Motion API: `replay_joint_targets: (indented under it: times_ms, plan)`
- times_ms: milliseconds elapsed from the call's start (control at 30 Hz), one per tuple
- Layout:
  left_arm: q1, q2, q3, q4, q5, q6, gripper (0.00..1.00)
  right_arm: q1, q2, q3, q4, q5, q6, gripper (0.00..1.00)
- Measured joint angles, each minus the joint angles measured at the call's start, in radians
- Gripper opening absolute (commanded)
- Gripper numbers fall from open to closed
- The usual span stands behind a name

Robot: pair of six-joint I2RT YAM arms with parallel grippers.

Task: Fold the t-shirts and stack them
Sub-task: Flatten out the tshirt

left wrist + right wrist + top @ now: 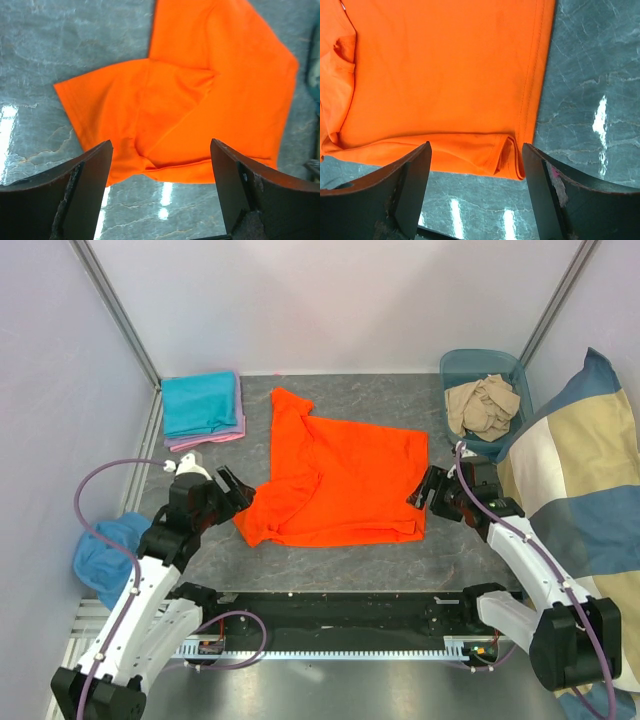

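On the grey table [400, 400], orange t-shirt [345, 480] partly folded; left claw [237, 490], right claw [424, 487] — both released, flanking it

Left tool [237, 490], right tool [424, 487]: jaws apart, empty

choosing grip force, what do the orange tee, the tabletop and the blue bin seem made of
Orange tee: soft matte knit cloth, probably cotton; stitched hems, limp folds.
Tabletop: hard glossy grey stone-look surface, perhaps laminate; veining and lamp glare.
Blue bin: smooth translucent plastic, it seems; thin tinted walls.
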Motion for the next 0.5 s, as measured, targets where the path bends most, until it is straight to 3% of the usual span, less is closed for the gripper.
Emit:
replay_joint_targets:
  times_ms: [500]
  plan:
    - [0.000, 0.329, -0.110, 0.287, -0.034, 0.011, 0.81, 0.000, 0.153, 0.084, 0.120, -0.004, 0.001, 0.82]
